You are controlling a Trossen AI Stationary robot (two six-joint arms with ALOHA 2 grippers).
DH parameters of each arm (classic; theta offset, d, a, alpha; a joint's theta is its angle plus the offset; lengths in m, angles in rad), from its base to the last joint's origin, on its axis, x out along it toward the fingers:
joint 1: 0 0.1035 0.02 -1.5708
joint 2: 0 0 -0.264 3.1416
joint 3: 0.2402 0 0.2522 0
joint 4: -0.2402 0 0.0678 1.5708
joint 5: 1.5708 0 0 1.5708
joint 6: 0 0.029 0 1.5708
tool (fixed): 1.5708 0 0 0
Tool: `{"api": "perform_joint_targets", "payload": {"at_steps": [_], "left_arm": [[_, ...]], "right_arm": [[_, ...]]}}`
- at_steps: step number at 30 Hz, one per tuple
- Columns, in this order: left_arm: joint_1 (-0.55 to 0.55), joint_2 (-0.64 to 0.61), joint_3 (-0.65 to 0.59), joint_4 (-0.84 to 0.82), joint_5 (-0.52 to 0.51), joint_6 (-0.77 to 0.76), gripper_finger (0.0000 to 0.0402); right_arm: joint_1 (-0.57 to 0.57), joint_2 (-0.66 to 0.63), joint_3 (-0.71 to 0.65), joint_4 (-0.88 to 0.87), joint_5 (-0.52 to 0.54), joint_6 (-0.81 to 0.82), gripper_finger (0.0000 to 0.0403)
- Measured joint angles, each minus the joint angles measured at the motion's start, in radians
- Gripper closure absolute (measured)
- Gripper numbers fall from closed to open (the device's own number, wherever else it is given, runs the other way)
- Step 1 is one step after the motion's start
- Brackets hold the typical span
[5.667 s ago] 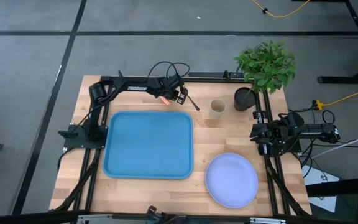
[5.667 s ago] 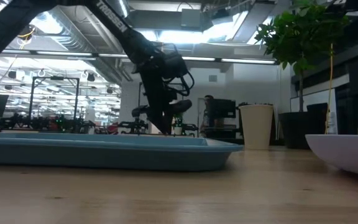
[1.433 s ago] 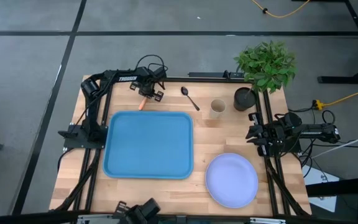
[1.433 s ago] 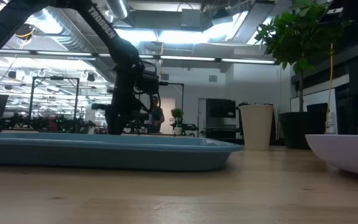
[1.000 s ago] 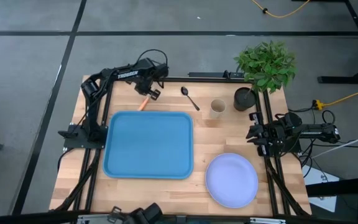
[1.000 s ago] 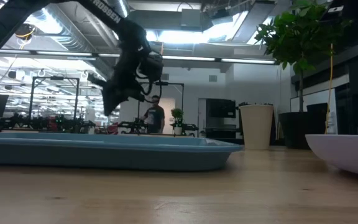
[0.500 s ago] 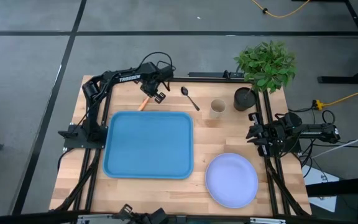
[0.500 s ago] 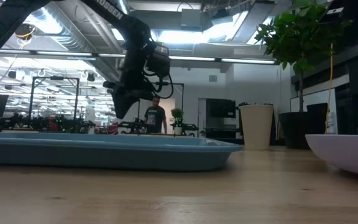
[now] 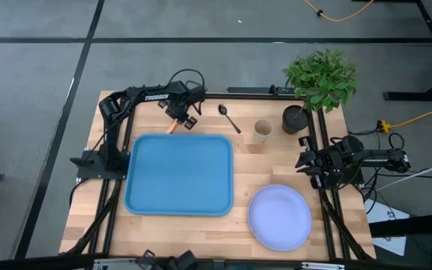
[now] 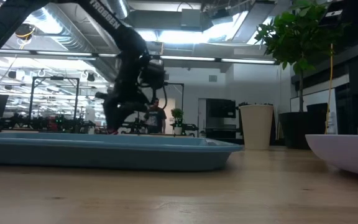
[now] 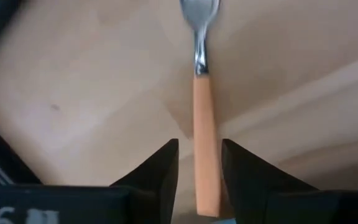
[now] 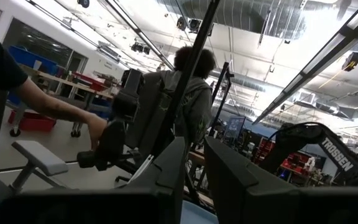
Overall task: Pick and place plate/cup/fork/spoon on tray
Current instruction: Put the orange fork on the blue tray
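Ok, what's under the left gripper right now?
The fork lies on the bare wooden table, its orange handle between the open fingers of the left gripper, just behind the empty tray. The handle's near end sticks out past the fingers toward the tray.

The left arm reaches across the table's far side, its left gripper [image 9: 182, 118] pointing down, fingers [image 11: 156, 176] parted with a narrow gap between them. The right arm waits folded at the right edge, right gripper [image 9: 307, 165] slightly parted.
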Motion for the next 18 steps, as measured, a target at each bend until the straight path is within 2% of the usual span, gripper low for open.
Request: {"api": "perform_joint_targets", "payload": {"at_steps": [7, 18], "left_arm": [[0.035, 0.0, -0.085, 0.096, 0.106, -0.001, 0.0287], [0.087, -0.007, -0.143, 0.222, 0.159, 0.078, 0.0293]], "right_arm": [[0.0, 0.0, 0.0, 0.0, 0.0, -0.001, 0.0336], [0.0, 0.0, 0.0, 0.0, 0.0, -0.002, 0.0336]]}}
